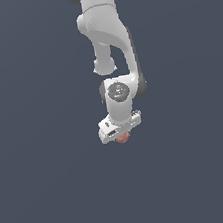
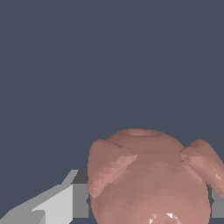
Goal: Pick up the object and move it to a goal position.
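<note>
My white parallel-jaw gripper [image 1: 121,135] sits directly over the small reddish-brown lumpy ball [image 1: 122,138], which pokes out just below the hand in the exterior view. So the object lies straight under me, no lateral offset worth noting.

In the wrist view the ball [image 2: 148,179] fills the space between my fingers [image 2: 57,203] and looks to be touching them on both sides (the far finger is mostly hidden behind a lobe). I judge the jaws are wide apart around it, holding it.

No clear long axis: it's roundish, with two lumpy lobes sticking out sideways and a flattish ring on top.

Can't tell from the flat grey background whether it's resting on the surface or already lifted; no shadow or contact line visible.

No goal marker shows in either view. Nothing else around, no obstruction. Next move is likely lift-and-carry; risk is slip on the bumpy surface.
</note>
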You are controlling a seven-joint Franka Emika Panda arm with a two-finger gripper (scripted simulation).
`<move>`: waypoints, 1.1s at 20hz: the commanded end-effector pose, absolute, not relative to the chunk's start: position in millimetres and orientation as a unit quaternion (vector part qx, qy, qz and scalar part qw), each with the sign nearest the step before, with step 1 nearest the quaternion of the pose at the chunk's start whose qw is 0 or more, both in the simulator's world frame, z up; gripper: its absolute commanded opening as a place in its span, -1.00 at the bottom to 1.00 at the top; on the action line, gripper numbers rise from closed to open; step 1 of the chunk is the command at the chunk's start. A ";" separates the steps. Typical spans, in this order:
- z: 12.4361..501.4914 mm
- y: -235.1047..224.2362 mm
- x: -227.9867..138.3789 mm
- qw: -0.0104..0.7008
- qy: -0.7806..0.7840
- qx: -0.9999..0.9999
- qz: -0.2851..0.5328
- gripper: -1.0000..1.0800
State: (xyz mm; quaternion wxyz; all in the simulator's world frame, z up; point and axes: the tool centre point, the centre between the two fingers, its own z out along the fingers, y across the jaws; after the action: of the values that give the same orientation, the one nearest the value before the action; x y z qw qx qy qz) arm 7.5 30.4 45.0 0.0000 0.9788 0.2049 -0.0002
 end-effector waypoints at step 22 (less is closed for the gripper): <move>230.8 -46.1 -32.8 -0.001 0.205 0.979 0.000 -1.00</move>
State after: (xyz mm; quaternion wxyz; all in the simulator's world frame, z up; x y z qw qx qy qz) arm -28.5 -39.1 213.1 -0.0003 0.9788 0.2050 0.0004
